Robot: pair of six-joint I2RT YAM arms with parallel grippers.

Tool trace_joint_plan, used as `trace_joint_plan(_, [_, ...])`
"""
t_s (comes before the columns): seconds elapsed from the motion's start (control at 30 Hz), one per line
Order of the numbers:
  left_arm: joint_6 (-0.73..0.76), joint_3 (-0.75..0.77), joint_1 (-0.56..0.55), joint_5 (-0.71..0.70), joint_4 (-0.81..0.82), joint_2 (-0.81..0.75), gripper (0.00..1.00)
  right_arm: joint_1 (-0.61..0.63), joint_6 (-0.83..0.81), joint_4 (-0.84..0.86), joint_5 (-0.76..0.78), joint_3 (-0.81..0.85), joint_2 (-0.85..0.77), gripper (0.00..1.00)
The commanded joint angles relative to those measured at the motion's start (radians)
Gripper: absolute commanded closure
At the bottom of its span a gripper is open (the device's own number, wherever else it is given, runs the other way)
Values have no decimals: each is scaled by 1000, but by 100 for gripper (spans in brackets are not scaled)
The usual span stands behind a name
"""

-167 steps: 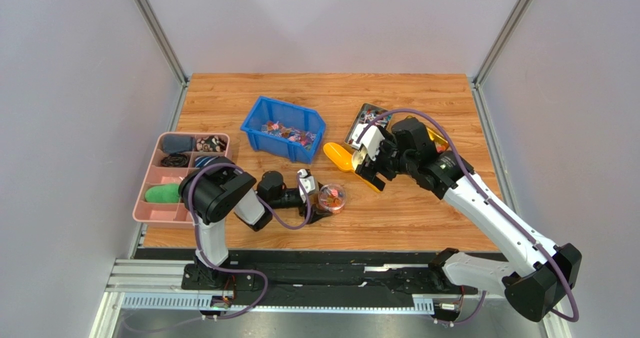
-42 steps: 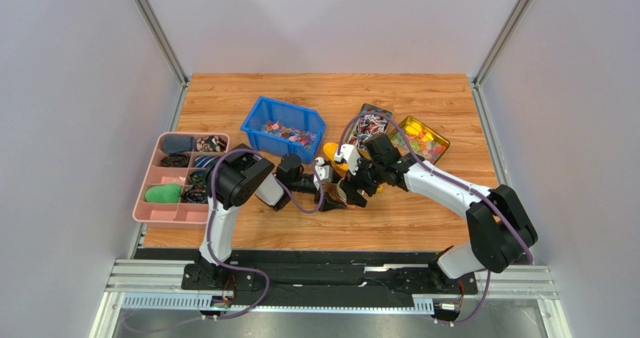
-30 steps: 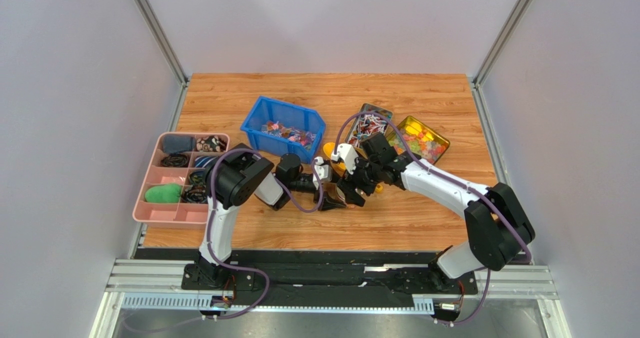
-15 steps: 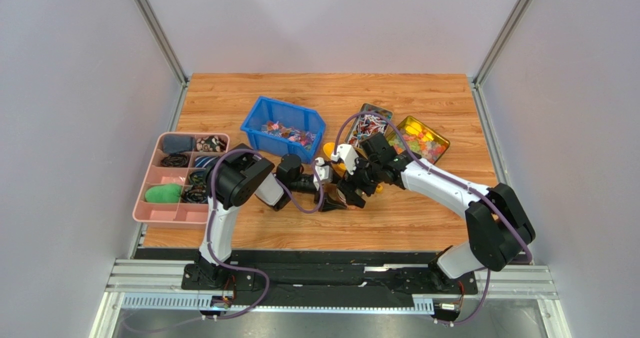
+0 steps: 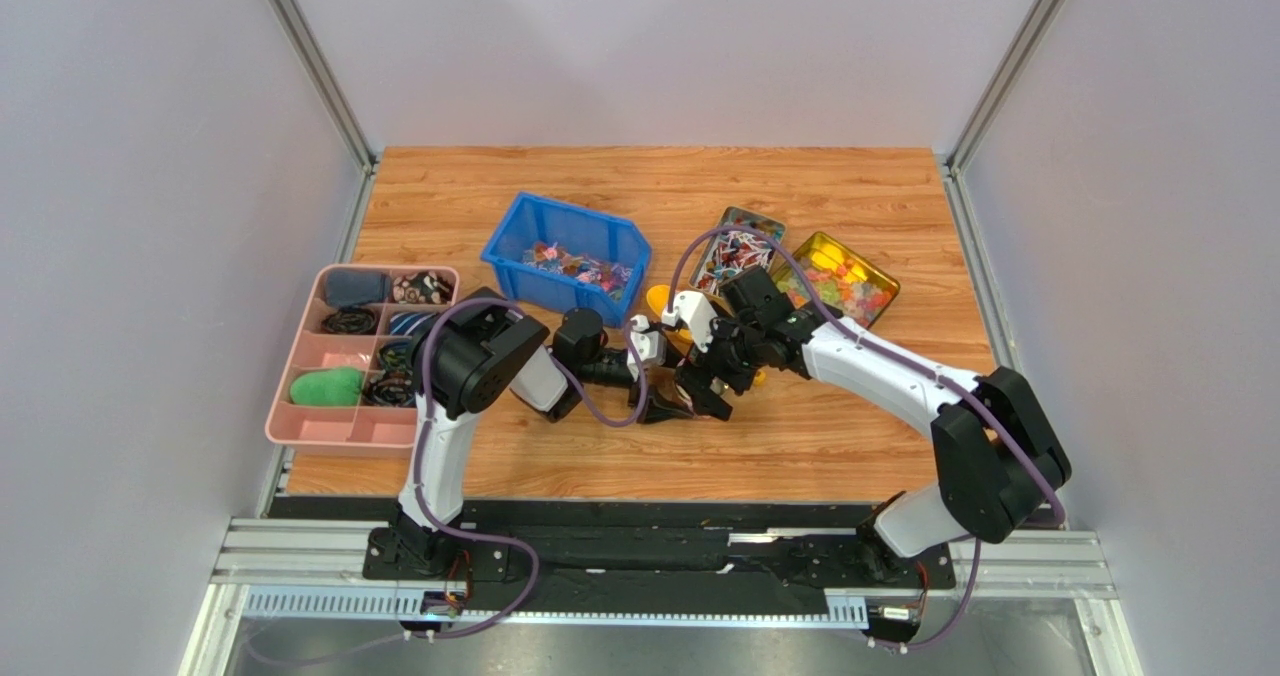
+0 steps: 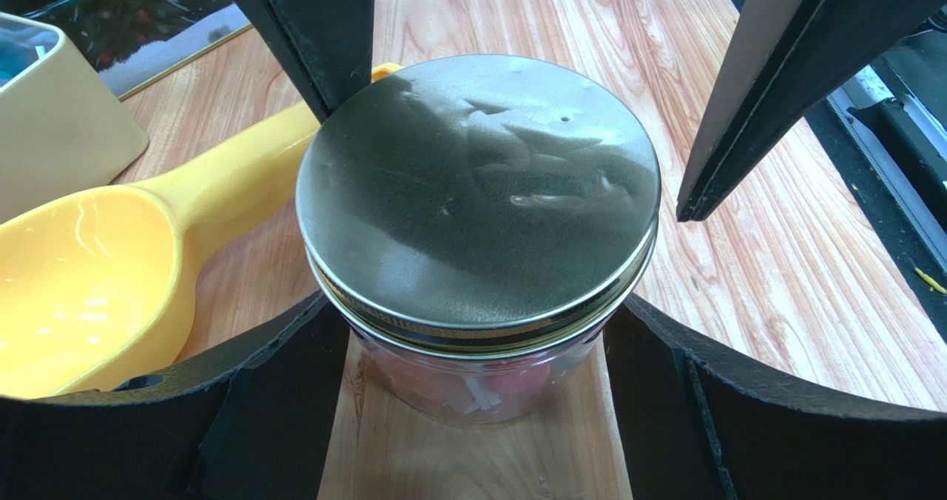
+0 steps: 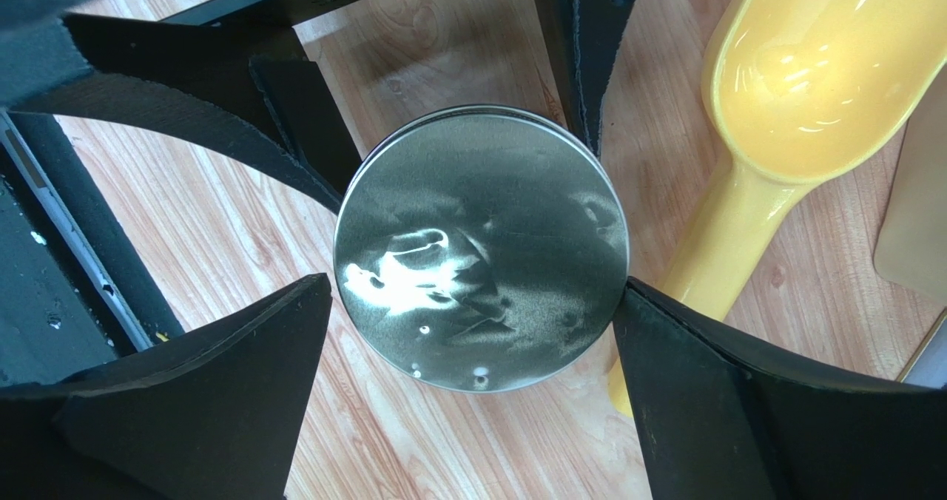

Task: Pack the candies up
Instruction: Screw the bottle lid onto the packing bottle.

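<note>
Wooden table (image 5: 842, 436) | left gripper (image 6: 472, 300) clamps jar (image 6: 467, 384) | right gripper (image 7: 470, 289) spread around lid (image 7: 489, 189), holding nothing

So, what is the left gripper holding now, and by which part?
The left gripper holds the jar by its glass body, just below the metal lid.

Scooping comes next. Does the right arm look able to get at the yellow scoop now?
Probably yes: the right gripper stands open over the jar, and the yellow scoop lies uncovered right beside it, handle close against the jar.
</note>
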Motion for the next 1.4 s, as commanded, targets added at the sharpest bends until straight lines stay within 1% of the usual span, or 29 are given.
trace_joint_plan(0.0, [-4, 7, 4, -5, -42, 0, 21, 10, -11, -39, -29, 40, -49, 0])
trace_joint_plan(0.13, [-5, 7, 4, -5, -42, 0, 22, 9, -17, -31, 4, 37, -69, 0])
trace_joint_plan(0.4, [-8, 9, 4, -5, -42, 1, 22, 6, -22, -36, 16, 41, -75, 0])
trace_joint_plan(0.97, [-14, 10, 6, -2, -40, 3, 23, -71, -24, -38, 8, 47, -103, 0])
trace_joint_plan(1.07, [-14, 12, 7, -2, -40, 3, 23, -79, -21, -36, 11, 63, -104, 3])
trace_joint_plan(1.1, [-16, 12, 6, -1, -40, 3, 23, -79, -16, -31, 22, 69, -100, 6])
trace_joint_plan(1.17, [-16, 12, 6, 1, -39, 3, 23, -77, -13, -33, 22, 90, -91, 8])
trace_joint_plan(1.37, [-17, 12, 7, 1, -37, 3, 23, -68, -1, -19, 54, 119, -35, 9])
